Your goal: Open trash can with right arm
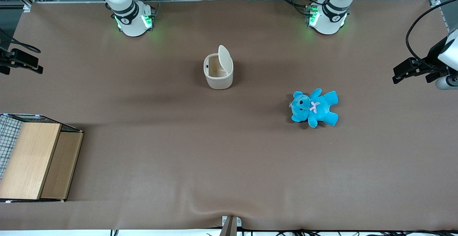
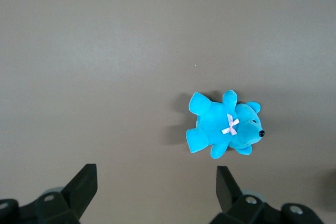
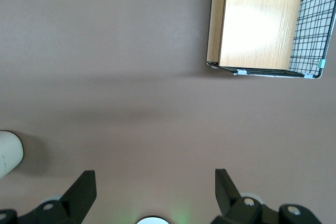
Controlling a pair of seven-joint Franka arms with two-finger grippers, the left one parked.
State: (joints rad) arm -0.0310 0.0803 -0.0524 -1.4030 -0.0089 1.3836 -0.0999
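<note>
Already the can [image 1: 218, 72] looks open. It sits about mid-bench, and its flat lid [image 1: 224, 59] stands tipped up on edge along the rim toward the parked arm's end, baring the tan inside. Judged from how it lies, the task's main step is done or very nearly done.

Everything else is placed from the can. The end effector [image 3: 152, 184] is well apart from it, out toward the working arm's end of the bench [image 1: 229, 157], and touches nothing. Its two black fingers [image 3: 79, 192] are spread wide with only bare bench between them. In the right wrist view, only a rounded cream sliver of the can shows at the picture's edge, so the camera is not over it.

The relation that matters is this. The can lies sideways from the end effector, toward the bench's middle, and the lid's hinge line runs roughly from the arms' bases toward the front camera. Any further push on the lid would have to come from the open-mouth side, which faces the working arm, and would carry the lid on over toward the parked arm's end. The working arm is on the right side for that.

A blue teddy [image 1: 314, 108] lies toward the parked arm's end from the can and nearer the front camera, well apart from it. A wooden box [image 1: 35, 161] with a wire-mesh side sits toward the working arm's end, also nearer the front camera than the can. Neither is in the way between end effector and can.
</note>
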